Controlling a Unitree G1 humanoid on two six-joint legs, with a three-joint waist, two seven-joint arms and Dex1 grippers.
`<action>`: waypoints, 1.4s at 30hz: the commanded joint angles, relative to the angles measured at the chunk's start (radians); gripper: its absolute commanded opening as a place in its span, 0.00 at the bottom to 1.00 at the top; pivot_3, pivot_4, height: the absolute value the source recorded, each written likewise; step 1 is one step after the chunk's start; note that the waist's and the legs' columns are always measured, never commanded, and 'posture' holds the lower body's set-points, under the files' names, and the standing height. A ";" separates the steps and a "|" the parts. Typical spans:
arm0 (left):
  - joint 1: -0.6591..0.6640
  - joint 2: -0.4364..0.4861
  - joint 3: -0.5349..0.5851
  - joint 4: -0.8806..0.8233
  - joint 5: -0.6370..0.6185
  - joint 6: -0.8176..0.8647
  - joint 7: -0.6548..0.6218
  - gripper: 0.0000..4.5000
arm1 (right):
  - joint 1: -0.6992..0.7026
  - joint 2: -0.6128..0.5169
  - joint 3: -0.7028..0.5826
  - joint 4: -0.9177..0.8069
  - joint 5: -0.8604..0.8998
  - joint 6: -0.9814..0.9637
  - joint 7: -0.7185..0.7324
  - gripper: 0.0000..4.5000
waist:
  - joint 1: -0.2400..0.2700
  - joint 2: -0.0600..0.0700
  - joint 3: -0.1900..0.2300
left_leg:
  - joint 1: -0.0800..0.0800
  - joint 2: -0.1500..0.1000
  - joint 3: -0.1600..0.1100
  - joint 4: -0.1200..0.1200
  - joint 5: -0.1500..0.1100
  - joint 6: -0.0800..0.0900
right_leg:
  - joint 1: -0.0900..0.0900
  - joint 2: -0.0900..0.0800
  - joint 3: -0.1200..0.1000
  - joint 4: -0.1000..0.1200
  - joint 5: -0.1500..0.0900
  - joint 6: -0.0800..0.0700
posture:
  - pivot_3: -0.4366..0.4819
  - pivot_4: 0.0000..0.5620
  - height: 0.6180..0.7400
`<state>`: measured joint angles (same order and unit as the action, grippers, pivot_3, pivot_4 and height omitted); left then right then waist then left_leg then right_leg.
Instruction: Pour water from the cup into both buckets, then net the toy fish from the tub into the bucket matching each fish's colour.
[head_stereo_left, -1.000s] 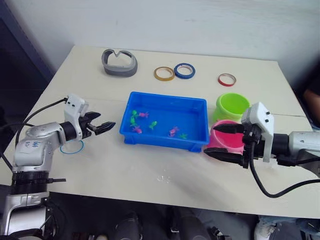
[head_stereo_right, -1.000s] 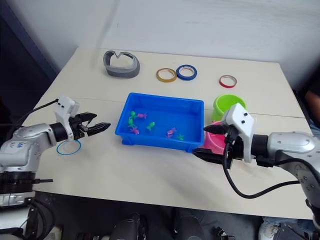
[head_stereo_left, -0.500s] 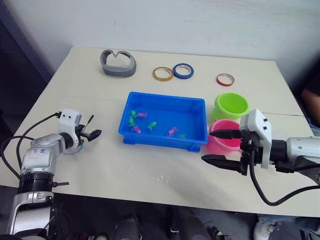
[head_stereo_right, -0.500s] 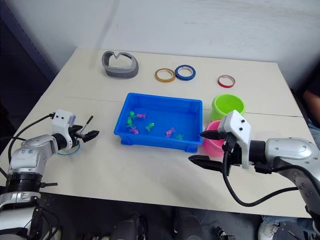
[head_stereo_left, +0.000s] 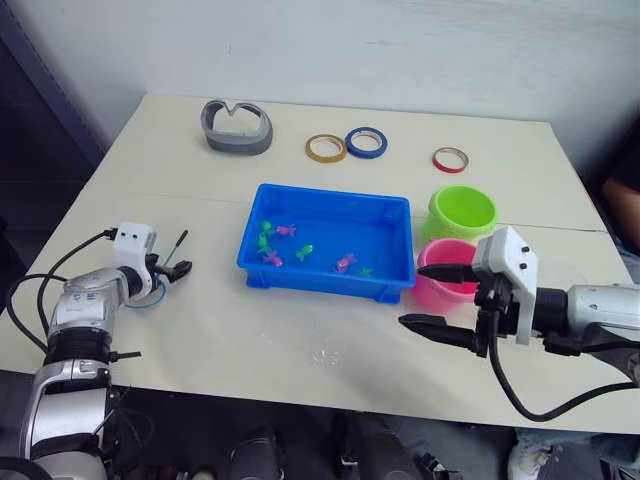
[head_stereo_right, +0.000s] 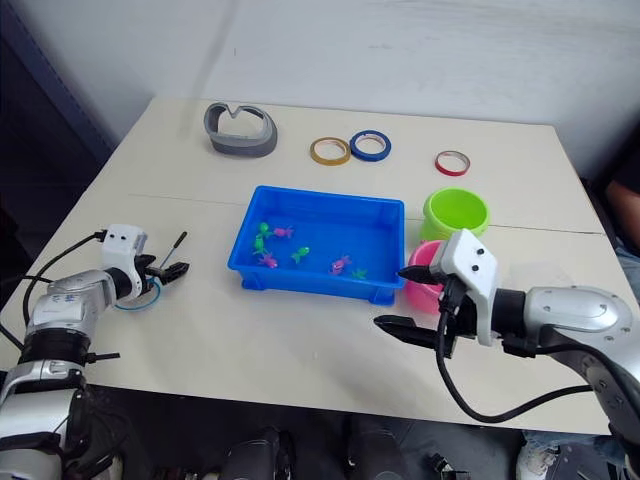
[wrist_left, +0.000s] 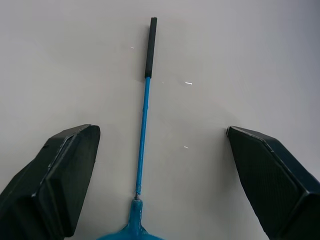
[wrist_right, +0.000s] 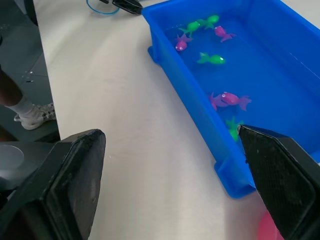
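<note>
Left gripper (wrist_left: 160, 185) is hovering wide open, empty, straddling the net (wrist_left: 142, 145), its thin handle lying flat on the smooth table (head_stereo_left: 300, 330). Right gripper (head_stereo_left: 440, 298) is gaping empty beside the glossy pink bucket (head_stereo_left: 440, 292).

This looks like a robot test room or lab and not a home: a plain pale table (head_stereo_left: 300, 330) stands against a bare white wall (head_stereo_left: 400, 50), with a dark floor below its near edge. Laid out on it as test props are tape rings (head_stereo_left: 365, 141) and a grey curved piece (head_stereo_left: 238, 126) at the far side, and a blue tub (head_stereo_left: 330, 240) in the middle. A person's shoe and ankle (wrist_right: 27, 112) show beside the table.
</note>
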<state>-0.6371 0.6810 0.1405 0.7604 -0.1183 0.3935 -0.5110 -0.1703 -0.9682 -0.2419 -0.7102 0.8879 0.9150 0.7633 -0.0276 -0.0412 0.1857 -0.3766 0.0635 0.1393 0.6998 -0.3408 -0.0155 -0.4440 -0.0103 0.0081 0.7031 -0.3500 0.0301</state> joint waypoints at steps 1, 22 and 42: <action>-0.011 -0.004 -0.036 0.025 0.036 -0.017 -0.022 1.00 | -0.006 -0.006 -0.026 -0.045 0.034 -0.022 0.014 0.99 | 0.000 0.000 0.000 | 0.000 0.000 0.000 0.000 0.000 0.000 | 0.000 0.000 0.000 0.001 0.000 0.000 | 0.48 0.27 0.61; -0.043 -0.007 -0.072 0.095 0.072 -0.047 -0.043 0.01 | -0.046 -0.012 -0.012 -0.061 0.066 -0.018 -0.003 1.00 | -0.003 0.000 -0.001 | 0.003 0.000 0.000 0.002 0.002 -0.003 | 0.000 0.000 0.000 0.008 0.000 -0.001 | 0.48 0.27 0.61; -0.005 0.172 -0.045 -0.291 -0.002 0.041 -0.272 0.01 | -0.059 -0.004 0.013 -0.041 0.039 -0.033 -0.001 1.00 | -0.004 -0.002 0.000 | 0.002 0.000 -0.001 0.002 0.003 -0.003 | -0.001 0.000 0.000 0.008 0.000 -0.002 | 0.48 0.27 0.61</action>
<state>-0.6245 0.8360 0.0888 0.5335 -0.0985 0.4258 -0.7410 -0.2168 -0.9687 -0.2264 -0.7410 0.9295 0.9031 0.7561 -0.0316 -0.0431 0.1853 -0.3747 0.0634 0.1389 0.7017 -0.3380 -0.0184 -0.4445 -0.0107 0.0080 0.7106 -0.3502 0.0282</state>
